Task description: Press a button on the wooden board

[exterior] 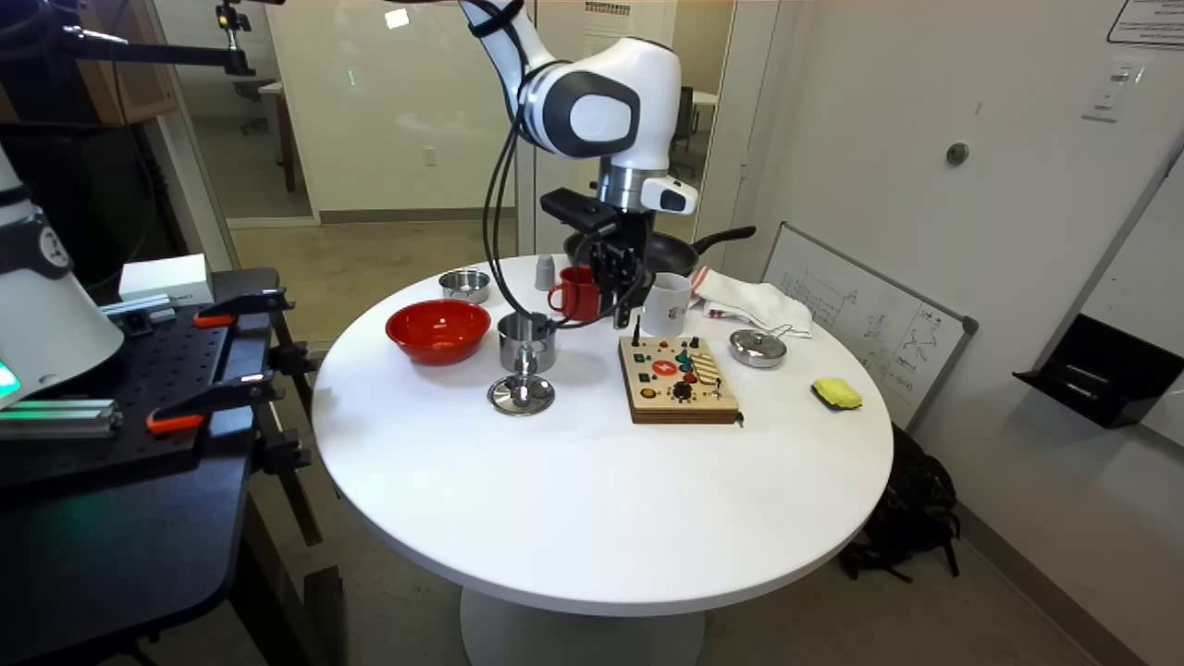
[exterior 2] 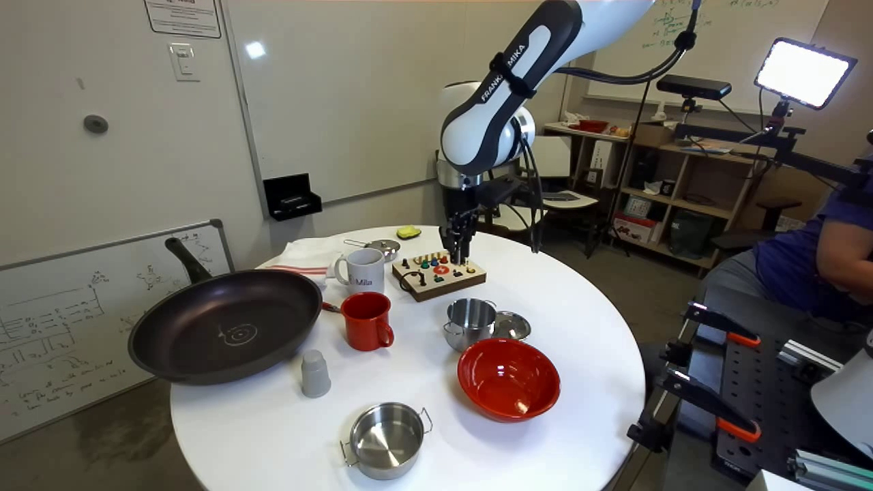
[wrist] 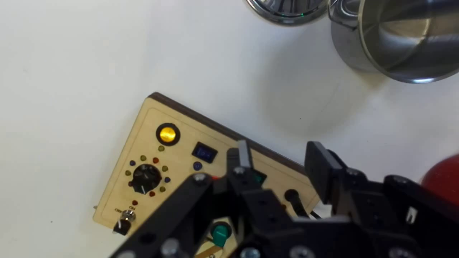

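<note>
The wooden board (exterior: 668,416) lies flat on the round white table, studded with colored buttons, knobs and switches. It also shows in an exterior view (exterior 2: 436,290) and the wrist view (wrist: 202,133). In the wrist view a yellow button (wrist: 168,134), a blue rocker switch (wrist: 204,152), a black dial (wrist: 146,178) and a green knob (wrist: 220,234) show; the arm's fingers hide part of the board, including most of the red button (exterior: 664,368). My gripper (wrist: 279,159) is open and empty, pointing down near the board (exterior: 623,319). It does not touch the board.
A steel pot (exterior: 527,342), a lid (exterior: 522,394) and a red bowl (exterior: 437,331) stand beside the board. A red mug (exterior 2: 367,320), white mug (exterior 2: 363,269), black pan (exterior 2: 225,327), towel (exterior: 754,301), small lid (exterior: 758,347) and yellow sponge (exterior: 837,392) surround it.
</note>
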You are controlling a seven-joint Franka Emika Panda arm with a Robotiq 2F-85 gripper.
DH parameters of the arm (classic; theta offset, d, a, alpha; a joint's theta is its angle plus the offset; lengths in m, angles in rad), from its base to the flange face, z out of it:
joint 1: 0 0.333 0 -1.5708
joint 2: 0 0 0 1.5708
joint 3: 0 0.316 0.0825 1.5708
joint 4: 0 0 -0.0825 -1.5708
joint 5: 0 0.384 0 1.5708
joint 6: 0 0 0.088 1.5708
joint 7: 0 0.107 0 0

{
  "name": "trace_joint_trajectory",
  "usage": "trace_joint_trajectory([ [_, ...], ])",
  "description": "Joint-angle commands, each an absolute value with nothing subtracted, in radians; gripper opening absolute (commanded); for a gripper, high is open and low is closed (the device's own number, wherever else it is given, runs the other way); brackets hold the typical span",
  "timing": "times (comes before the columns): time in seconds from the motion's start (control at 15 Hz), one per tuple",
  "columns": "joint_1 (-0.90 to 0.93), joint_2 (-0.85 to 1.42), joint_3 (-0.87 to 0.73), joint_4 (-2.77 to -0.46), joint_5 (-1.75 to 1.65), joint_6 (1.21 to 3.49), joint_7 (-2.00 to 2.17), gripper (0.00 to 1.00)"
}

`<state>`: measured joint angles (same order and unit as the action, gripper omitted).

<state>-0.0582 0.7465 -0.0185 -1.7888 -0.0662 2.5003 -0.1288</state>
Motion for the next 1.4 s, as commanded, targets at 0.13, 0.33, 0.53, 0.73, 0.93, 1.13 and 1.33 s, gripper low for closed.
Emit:
trace_joint_trajectory([
  [0.13,-0.066,0.743,-0.014,-1.847,-0.085,2.646,-0.167,0.03],
  [0.33,-0.068,0.766,-0.015,-1.834,-0.084,2.685,-0.174,0.0],
  [0.53,-0.072,0.778,-0.014,-1.826,-0.082,2.688,-0.177,0.03],
  [0.73,-0.077,0.787,-0.011,-1.823,-0.084,2.706,-0.186,0.04],
  [0.93,-0.078,0.81,-0.009,-1.799,-0.088,2.712,-0.203,0.04],
  [1.13,-0.078,0.844,-0.011,-1.755,-0.087,2.698,-0.209,0.04],
  [1.33,-0.079,0.879,-0.013,-1.704,-0.088,2.692,-0.21,0.04],
])
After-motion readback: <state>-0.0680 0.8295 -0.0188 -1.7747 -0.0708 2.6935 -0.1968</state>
